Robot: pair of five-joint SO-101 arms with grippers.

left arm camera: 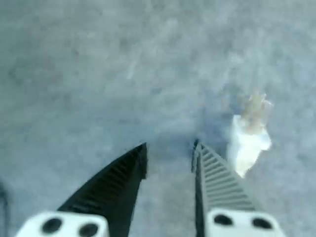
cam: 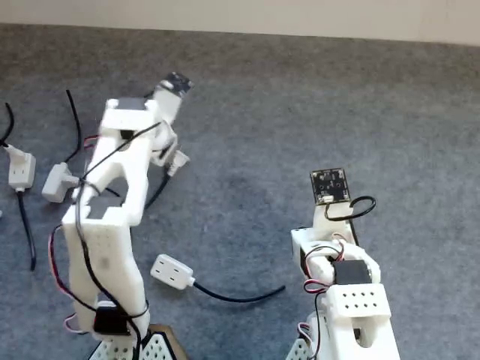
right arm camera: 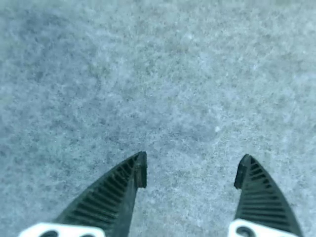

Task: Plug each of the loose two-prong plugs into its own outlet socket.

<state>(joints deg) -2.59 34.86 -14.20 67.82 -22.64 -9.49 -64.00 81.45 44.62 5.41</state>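
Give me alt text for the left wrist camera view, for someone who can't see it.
The left pincer hangs open over grey carpet, with nothing between its fingers. A white plug lies just outside one finger.

In the left wrist view, a white thing (left arm camera: 249, 138) just beside one finger (left arm camera: 217, 182) of the left gripper (left arm camera: 169, 150) is too blurry to tell what it is. In the high view, the left arm (cam: 112, 217) covers part of a white block (cam: 57, 182) and part of a black cord (cam: 159, 191). A small white plug (cam: 178, 160) peeks out near that arm's tip, half hidden. A second cord (cam: 10, 120) is cut off at the picture's edge.
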